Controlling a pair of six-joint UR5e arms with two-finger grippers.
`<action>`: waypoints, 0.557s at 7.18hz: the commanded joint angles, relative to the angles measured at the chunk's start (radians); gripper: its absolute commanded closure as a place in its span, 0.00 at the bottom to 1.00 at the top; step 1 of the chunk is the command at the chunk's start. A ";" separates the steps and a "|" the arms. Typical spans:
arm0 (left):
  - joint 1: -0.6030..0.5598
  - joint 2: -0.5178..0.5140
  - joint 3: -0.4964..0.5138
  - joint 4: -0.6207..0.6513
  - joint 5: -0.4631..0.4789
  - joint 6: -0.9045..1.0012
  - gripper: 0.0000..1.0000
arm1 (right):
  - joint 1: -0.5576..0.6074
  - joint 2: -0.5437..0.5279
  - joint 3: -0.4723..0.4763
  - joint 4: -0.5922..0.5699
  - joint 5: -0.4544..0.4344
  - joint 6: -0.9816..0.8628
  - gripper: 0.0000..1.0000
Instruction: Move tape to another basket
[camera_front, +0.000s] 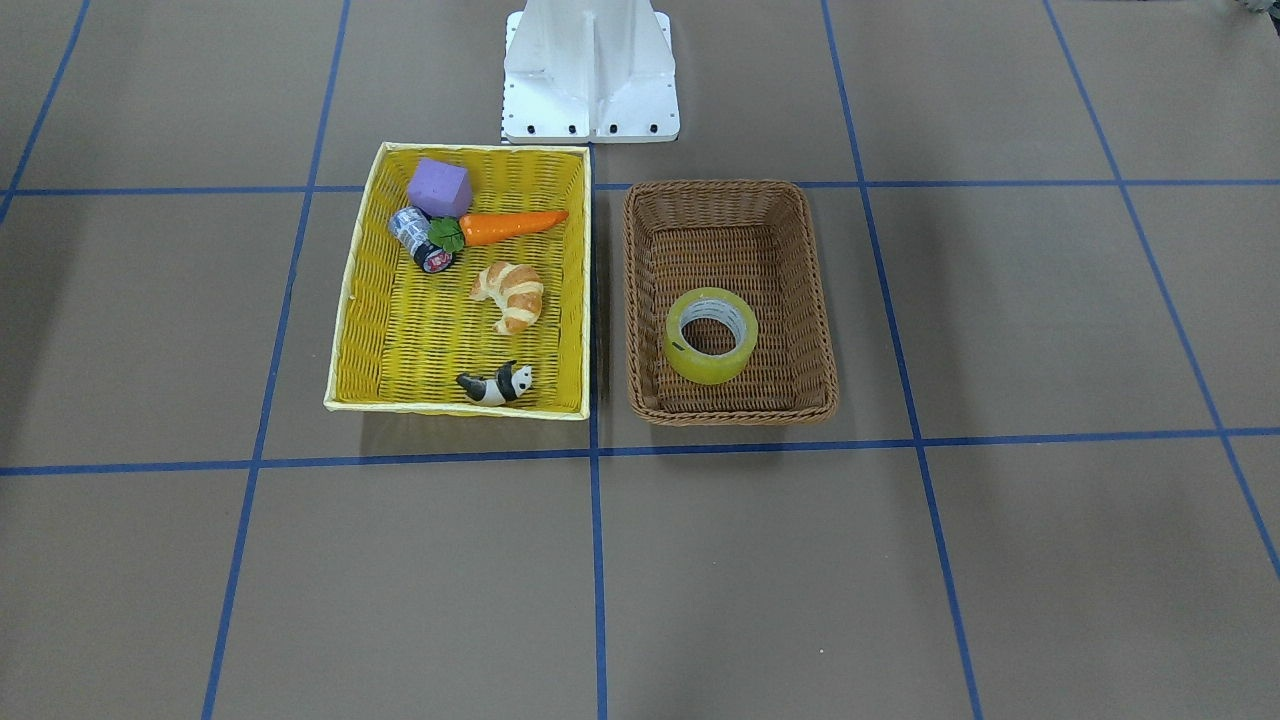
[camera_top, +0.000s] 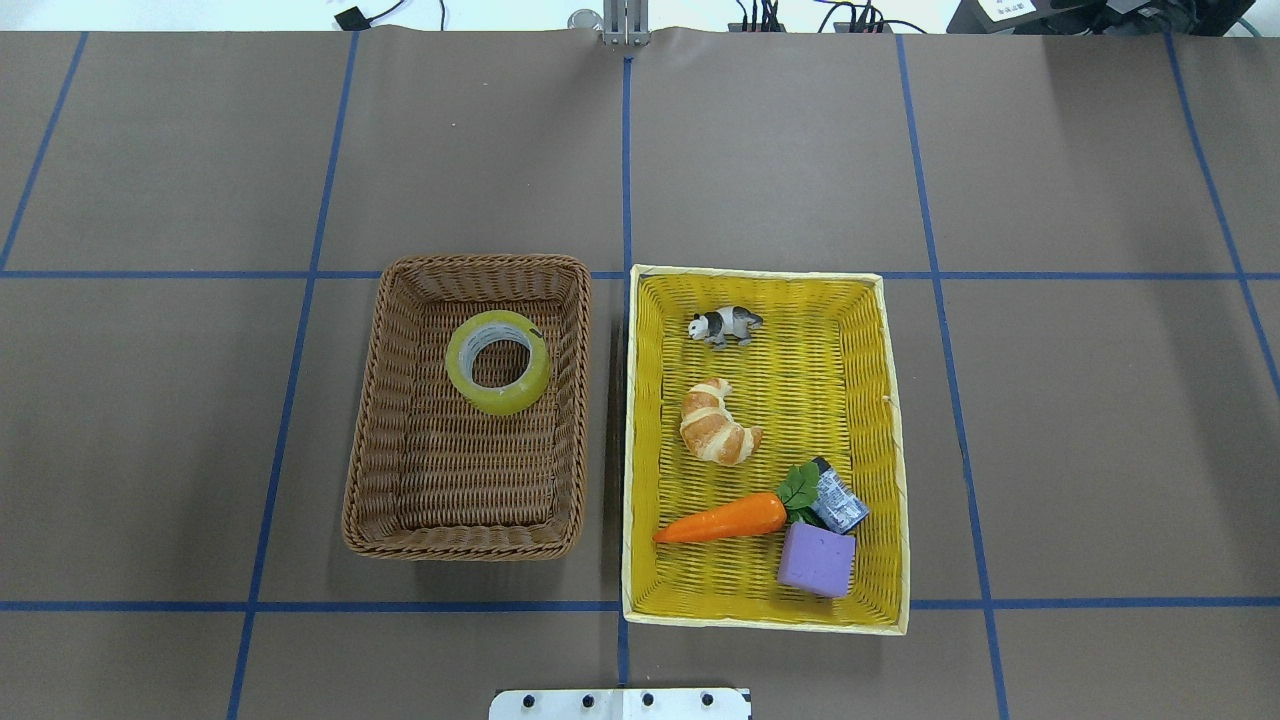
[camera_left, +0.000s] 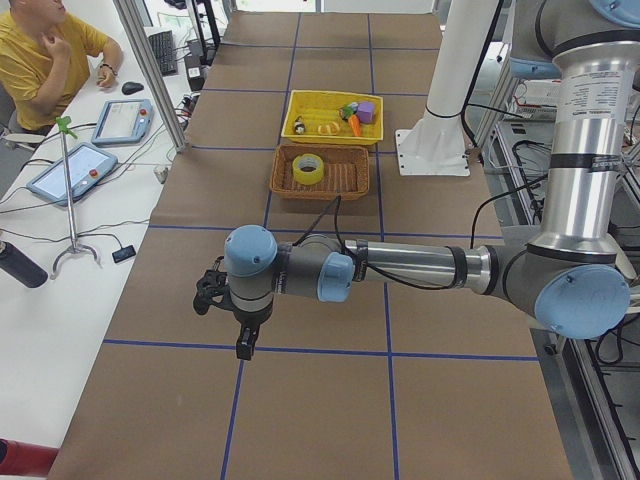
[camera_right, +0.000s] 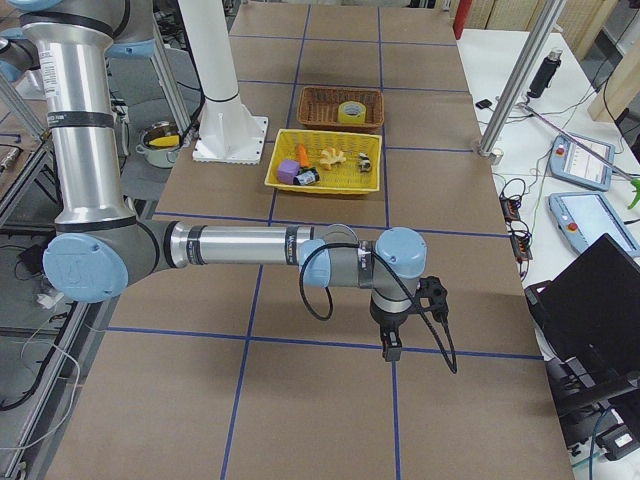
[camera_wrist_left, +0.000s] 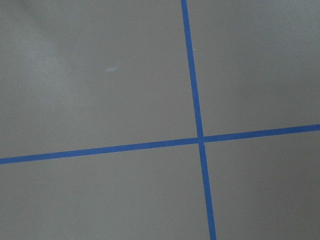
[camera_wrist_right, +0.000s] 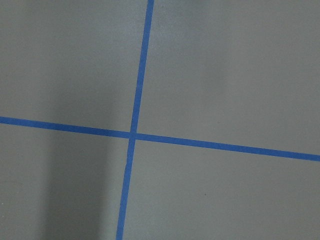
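The yellow-green tape (camera_front: 692, 361) lies flat in the brown wicker basket (camera_front: 730, 187), towards its end far from the robot base; it also shows in the overhead view (camera_top: 500, 398) inside that basket (camera_top: 480, 262). Both arms are far from the baskets, out towards the table's ends. My left gripper (camera_left: 245, 343) shows only in the exterior left view, pointing down over bare table. My right gripper (camera_right: 390, 345) shows only in the exterior right view, also pointing down. I cannot tell whether either is open or shut. Both wrist views show only table and blue lines.
The yellow basket (camera_top: 760, 272) beside the brown one holds a croissant (camera_top: 716, 424), a carrot (camera_top: 725, 519), a panda figure (camera_top: 725, 325), a purple cube (camera_top: 817, 560) and a small patterned cylinder (camera_top: 838, 497). The white robot base (camera_front: 590, 75) stands behind the baskets. An operator (camera_left: 40, 60) sits at the side.
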 joint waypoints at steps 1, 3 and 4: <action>0.001 0.003 -0.004 0.000 0.001 0.000 0.01 | 0.000 0.011 0.000 0.000 -0.001 0.011 0.00; 0.001 0.003 -0.012 0.000 0.000 0.000 0.01 | 0.000 0.020 0.011 0.000 0.000 0.035 0.00; 0.001 0.003 -0.011 0.000 0.000 0.000 0.01 | 0.000 0.022 0.013 0.000 0.002 0.035 0.00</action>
